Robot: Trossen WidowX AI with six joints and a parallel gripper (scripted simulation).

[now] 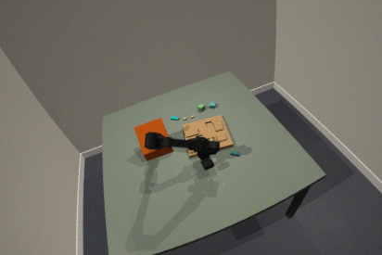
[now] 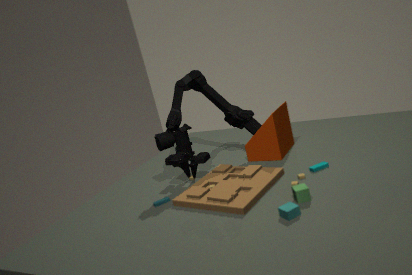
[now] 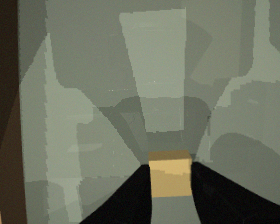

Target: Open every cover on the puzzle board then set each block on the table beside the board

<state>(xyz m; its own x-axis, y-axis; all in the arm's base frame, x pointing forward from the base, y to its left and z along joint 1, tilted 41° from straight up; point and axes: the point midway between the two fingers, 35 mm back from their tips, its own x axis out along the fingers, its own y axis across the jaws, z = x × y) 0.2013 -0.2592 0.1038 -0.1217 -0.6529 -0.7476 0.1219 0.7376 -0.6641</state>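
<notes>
My gripper is shut on a small tan block, low over the table just past the board's edge. The tan puzzle board has raised covers and several uncovered wells; a pale yellow bit shows in one. The arm hides part of the board in the top view. A green block, a teal block, a cyan bar and two small tan blocks lie beyond one side. A blue bar lies off another side.
An orange wedge-shaped block stands near the arm's base, beside the board. The board's dark side wall runs along the left of the wrist view. Arm shadows fall across the table.
</notes>
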